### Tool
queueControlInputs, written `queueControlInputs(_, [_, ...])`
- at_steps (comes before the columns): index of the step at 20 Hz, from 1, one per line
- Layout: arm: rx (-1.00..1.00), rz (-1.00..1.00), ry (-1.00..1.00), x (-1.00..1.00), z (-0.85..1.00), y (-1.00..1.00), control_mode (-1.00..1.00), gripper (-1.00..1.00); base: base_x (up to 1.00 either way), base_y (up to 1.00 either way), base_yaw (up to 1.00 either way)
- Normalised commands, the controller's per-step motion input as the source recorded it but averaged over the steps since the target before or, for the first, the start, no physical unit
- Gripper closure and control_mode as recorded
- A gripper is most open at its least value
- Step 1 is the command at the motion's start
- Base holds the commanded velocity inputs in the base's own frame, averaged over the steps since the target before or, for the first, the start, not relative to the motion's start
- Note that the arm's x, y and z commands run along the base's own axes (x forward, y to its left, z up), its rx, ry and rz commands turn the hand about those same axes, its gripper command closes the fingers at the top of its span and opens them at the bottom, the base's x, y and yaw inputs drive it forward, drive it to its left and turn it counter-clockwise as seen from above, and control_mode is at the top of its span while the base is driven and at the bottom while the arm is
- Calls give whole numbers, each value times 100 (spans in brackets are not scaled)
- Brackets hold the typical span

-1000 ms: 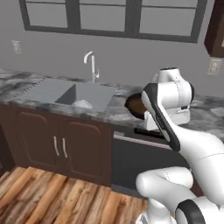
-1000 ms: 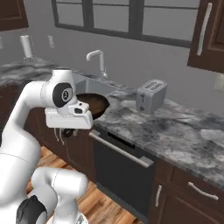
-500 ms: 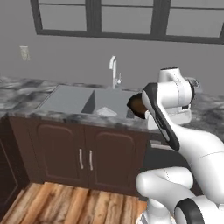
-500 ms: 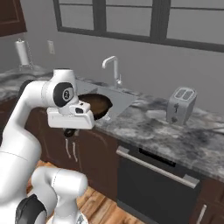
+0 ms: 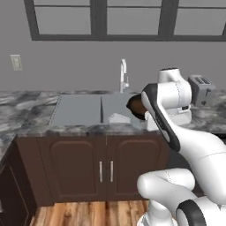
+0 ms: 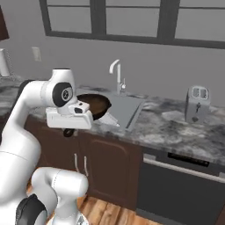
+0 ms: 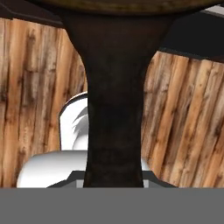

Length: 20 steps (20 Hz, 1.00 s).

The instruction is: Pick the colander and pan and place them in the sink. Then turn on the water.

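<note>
- We judge the step in hand to be carrying the pan (image 6: 94, 104) to the sink (image 5: 81, 110); the colander (image 5: 119, 118) appears to lie in the basin already, as a pale shape near its right side.
- The hand (image 6: 70, 118) holds the pan by its handle (image 7: 114, 100); in the hand view the handle runs straight up from between the fingers, so the grip looks centred. The fingertips themselves are hidden, and we cannot tell how far down the handle the grip sits.
- The pan rides above the bench (image 6: 176, 127) edge, higher than the rim of the sink, and is not yet inside the basin.
- To do the step well, we should keep the pan level, bring it over the open basin, and lower it beside the colander, not onto it.
- We should keep the pan clear of the tap (image 5: 123, 75) at the back rim, since the tap must be reached afterwards. No water runs from it.
- The bench is grey marbled stone over dark wood cabinets (image 5: 106, 163); a toaster (image 6: 195, 103) stands well apart to the right.
- A dishwasher (image 6: 180, 189) sits below the bench, the floor (image 5: 88, 214) is wood plank, and a dark-framed window (image 5: 132, 20) spans the wall.
</note>
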Motion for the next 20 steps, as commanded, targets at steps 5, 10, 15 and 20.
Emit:
queueControlInputs(5, [0,0,0,0,0,0,100,100,37,58,-41])
queueControlInputs(10, [0,0,0,0,0,0,100,100,58,6,-25])
queueControlInputs(15, [0,0,0,0,0,0,100,100,60,3,-9])
queueControlInputs(20, [0,0,0,0,0,0,100,100,26,47,0])
